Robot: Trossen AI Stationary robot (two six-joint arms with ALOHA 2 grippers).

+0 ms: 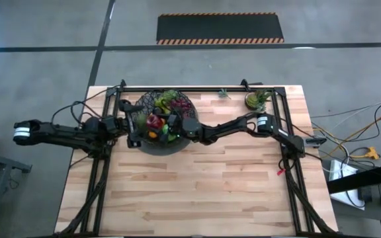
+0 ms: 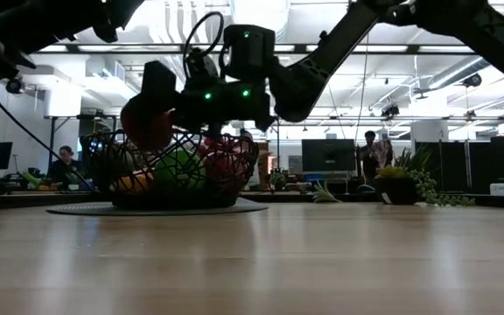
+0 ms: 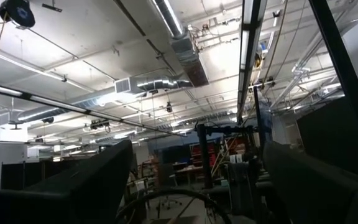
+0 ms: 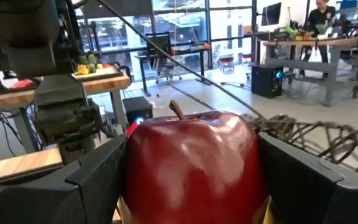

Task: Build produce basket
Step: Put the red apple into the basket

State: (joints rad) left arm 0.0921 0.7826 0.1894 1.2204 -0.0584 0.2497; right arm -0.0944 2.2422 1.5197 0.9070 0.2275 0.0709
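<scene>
The red apple (image 4: 191, 162), nearest the right wrist camera, fills the space between the dark fingers (image 4: 92, 180) of the right gripper (image 1: 179, 125), which is clenched on it from both sides with the stem pointing up. From overhead, that gripper hangs over the near side of the basket (image 1: 144, 147), the wide black wire bowl at the far left of the table (image 1: 243, 192), already heaped with produce (image 1: 166, 102). To do this placement well, I judge the apple should be lowered until it rests in a gap among the fruit before the fingers part, so it neither rolls out nor knocks a neighbour over the rim. The left gripper (image 1: 132, 125) sits at the basket's left edge, its fingers spread and holding nothing, its camera tilted toward the ceiling.
</scene>
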